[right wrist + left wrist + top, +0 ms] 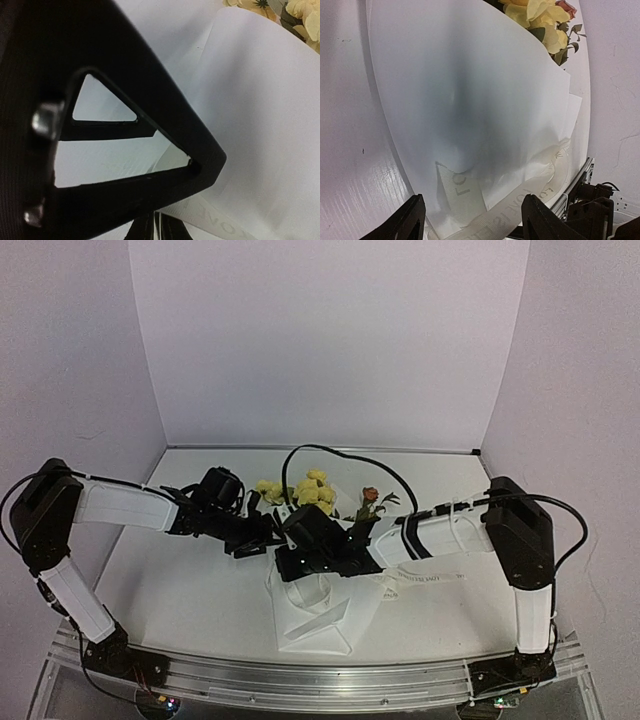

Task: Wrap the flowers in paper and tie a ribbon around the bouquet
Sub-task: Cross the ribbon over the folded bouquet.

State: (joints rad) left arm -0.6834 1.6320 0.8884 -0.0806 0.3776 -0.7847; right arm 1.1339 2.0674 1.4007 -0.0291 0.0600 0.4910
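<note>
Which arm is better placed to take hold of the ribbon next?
Left, probably. The left gripper has open jaws facing the ribbon at the foot of the bouquet. The right gripper looks shut, so it would have to open first.

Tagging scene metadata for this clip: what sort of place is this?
Probably a lab robot test cell, not a shop. Plain white walls box in a white table on three sides, and the left arm and right arm sit on an aluminium rail at its near edge.
</note>
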